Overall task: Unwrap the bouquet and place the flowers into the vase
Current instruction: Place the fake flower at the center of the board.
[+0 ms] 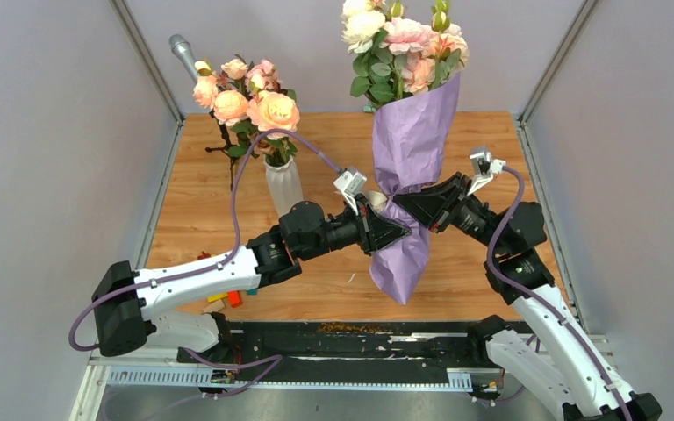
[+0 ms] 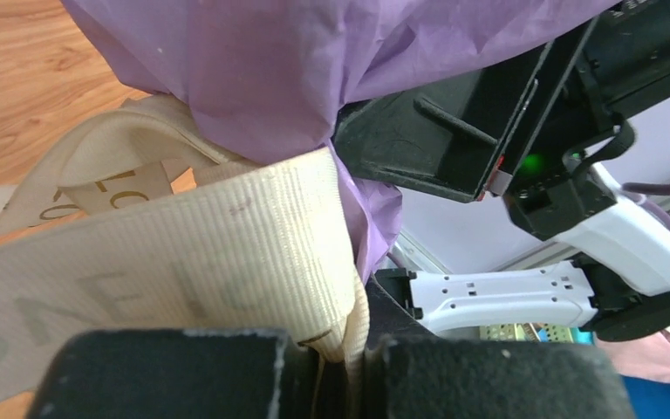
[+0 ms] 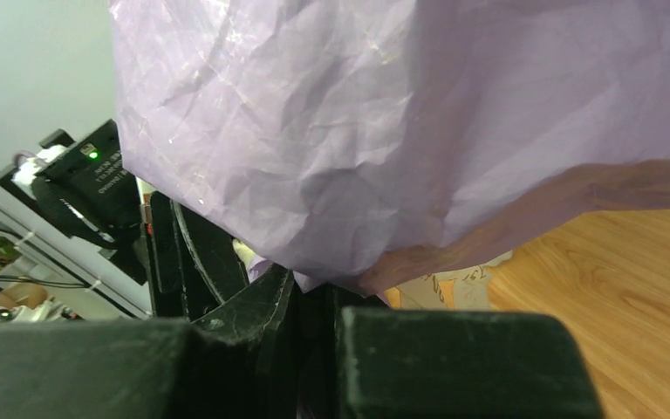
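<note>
Upright bouquet (image 1: 408, 149) held over surface (image 1: 202, 175) centre, right of vase (image 1: 283, 184); looks light, with soft crinkly paper. Right gripper (image 1: 414, 207) clamps its waist; left gripper (image 2: 340, 367) pinches floppy ribbon (image 2: 183, 253), likely the best pull point.

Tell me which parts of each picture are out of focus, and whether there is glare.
Top external: soft even light, all sharp, no harsh glare on the table. Left wrist: the ribbon shows its weave clearly, but the jaws at the bottom are blurred. Right wrist: the creases of the bouquet are crisp, the jaws below soft and dark.
</note>
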{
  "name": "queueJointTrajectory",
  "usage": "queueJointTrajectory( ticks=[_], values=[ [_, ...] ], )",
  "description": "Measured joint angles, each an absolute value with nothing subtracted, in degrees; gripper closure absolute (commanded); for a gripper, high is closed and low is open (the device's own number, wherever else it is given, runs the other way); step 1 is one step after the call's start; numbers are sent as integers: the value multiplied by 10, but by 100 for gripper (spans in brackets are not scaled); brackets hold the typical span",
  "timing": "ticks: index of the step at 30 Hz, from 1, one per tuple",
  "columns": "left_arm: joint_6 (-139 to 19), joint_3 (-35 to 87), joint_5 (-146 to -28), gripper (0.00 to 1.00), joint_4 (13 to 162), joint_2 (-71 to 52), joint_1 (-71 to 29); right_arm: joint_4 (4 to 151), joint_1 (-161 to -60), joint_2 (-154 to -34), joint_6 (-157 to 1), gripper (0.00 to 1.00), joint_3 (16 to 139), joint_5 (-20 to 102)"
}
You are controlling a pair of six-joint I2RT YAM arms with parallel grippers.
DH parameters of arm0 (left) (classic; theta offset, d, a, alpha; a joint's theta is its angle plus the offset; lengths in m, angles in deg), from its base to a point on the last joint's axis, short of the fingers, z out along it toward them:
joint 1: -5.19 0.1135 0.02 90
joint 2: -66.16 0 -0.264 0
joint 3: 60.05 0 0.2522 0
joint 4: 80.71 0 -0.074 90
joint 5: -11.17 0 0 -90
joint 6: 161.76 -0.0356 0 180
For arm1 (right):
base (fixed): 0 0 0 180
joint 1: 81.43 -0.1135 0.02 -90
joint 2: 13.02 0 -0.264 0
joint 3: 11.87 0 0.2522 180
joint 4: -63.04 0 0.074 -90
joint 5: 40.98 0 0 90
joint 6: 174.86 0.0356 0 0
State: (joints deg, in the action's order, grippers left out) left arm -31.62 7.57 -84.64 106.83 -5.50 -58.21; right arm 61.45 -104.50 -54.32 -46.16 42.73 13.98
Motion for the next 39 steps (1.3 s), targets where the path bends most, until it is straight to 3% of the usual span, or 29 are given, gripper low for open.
queueJointTrajectory(
  ticks=[2,4,6,10,15,25,39],
  values=[
    [-317,76,-839,100,1066,-60,-582,646,-1045,-542,-485,71,436,149],
    [-322,76,-830,100,1064,-66,-582,689,-1046,-540,-513,42,448,166],
    [-335,77,-806,100,1044,-69,-583,723,-1046,-535,-537,24,458,188],
    [-353,77,-751,100,1000,-74,-581,774,-1046,-518,-577,8,481,235],
    [-357,76,-708,100,980,-79,-564,833,-1046,-482,-611,2,492,299],
    [-421,76,-611,100,895,-102,-529,877,-1046,-443,-618,3,483,429],
    [-484,85,-523,100,779,-155,-534,918,-1046,-454,-592,4,460,501]
  ],
)
